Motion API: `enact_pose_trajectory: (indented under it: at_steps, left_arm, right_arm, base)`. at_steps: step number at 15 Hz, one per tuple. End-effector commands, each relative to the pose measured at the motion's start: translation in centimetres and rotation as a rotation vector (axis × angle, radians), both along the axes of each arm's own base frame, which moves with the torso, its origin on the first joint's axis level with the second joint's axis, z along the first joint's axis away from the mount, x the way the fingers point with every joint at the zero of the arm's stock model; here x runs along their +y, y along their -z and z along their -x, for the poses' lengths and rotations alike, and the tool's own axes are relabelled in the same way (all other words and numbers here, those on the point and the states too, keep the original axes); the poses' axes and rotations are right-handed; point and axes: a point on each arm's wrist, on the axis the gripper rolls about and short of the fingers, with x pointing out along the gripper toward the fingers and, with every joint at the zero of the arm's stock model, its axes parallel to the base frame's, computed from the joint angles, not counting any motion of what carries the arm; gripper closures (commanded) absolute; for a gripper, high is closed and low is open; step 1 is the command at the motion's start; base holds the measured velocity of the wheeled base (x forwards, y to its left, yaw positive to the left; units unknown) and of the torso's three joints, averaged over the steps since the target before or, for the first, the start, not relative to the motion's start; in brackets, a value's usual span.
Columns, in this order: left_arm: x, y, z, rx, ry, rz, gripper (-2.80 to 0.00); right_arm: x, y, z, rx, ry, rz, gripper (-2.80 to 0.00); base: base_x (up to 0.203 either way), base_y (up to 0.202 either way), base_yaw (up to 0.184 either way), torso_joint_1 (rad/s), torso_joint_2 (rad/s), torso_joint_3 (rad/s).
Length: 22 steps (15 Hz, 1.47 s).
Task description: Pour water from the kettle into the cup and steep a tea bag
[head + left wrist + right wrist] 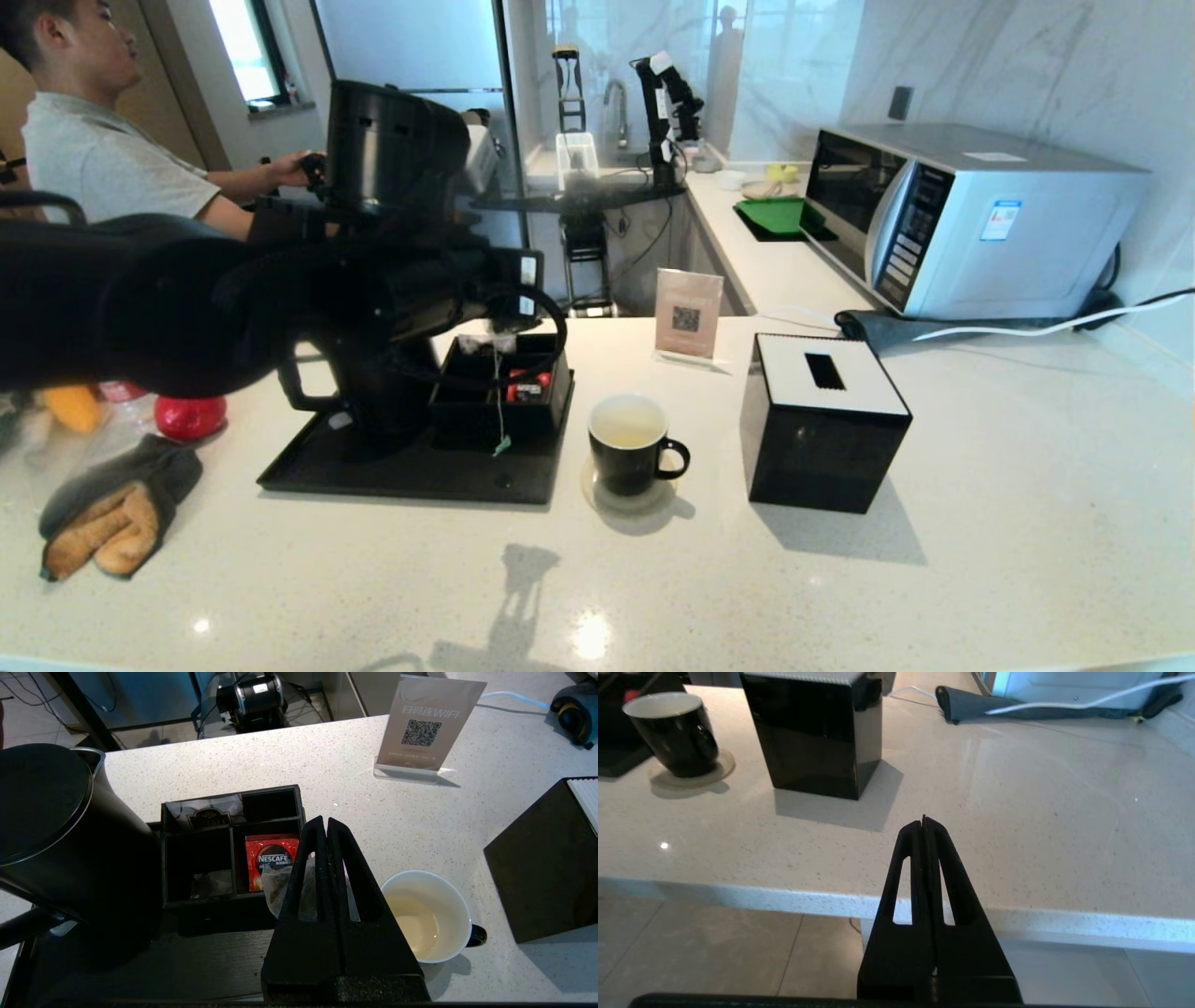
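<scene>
White tabletop (840,579) holds the cup (629,455) of water (418,924); left end effector (326,826) pinches the tea bag (276,887), which next needs dipping.

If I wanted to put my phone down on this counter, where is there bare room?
Bare: the white speckled counter from the black tissue box rightward, and the front strip below the glossy black mug. Crowded: the black tray holding the matte-black kettle and black sachet organizer, where the left gripper holds the mesh tea bag.
</scene>
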Motion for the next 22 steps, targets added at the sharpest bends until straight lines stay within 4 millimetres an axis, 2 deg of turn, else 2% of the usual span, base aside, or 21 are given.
enact_pose_trajectory:
  at_steps: [1,4,7,10,13,16,19,22]
  left_arm:
    - [0.0,0.0,0.0,-0.002,-0.003,0.001,0.0]
    - [0.2,-0.3,0.2,-0.008,-0.003,0.004,0.0]
    - [0.3,-0.6,0.5,-0.016,-0.002,0.008,0.0]
    - [0.1,-0.7,0.7,-0.018,0.007,0.007,0.0]
    - [-0.4,-0.7,1.0,-0.022,0.016,0.006,0.0]
    - [-0.9,-0.7,1.3,-0.021,0.03,0.004,0.0]
    - [-1.5,-0.7,1.8,-0.024,0.044,0.001,0.0]
    - [-1.8,-0.7,1.9,-0.025,0.051,0.0,0.0]
  right_arm:
    - [0.0,-2.2,-1.5,0.06,-0.033,0.0,0.0]
    - [0.3,-5.8,-5.1,0.093,-0.097,0.004,0.0]
    - [1.1,-9.0,-11.1,0.109,-0.183,0.005,0.0]
    - [2.3,-10.9,-17.6,0.098,-0.353,0.004,0.0]
    - [4.5,-10.5,-23.4,0.106,-0.506,0.005,0.0]
    - [8.2,-9.1,-27.2,0.115,-0.686,0.004,0.0]
    - [11.4,-8.5,-29.9,0.078,-0.841,0.003,0.0]
    - [14.5,-7.5,-30.8,0.06,-0.945,-0.008,0.0]
  base:
    - [0.0,0.0,0.0,0.0,0.0,0.0]
    - [0.0,0.0,0.0,0.0,0.0,0.0]
    - [0.0,0.0,0.0,0.0,0.0,0.0]
    - [0.0,0.0,0.0,0.0,0.0,0.0]
    - [0.0,0.0,0.0,0.0,0.0,0.0]
    - [0.0,0.0,0.0,0.0,0.0,0.0]
    - [0.0,0.0,0.0,0.0,0.0,0.0]
    - [0.0,0.0,0.0,0.0,0.0,0.0]
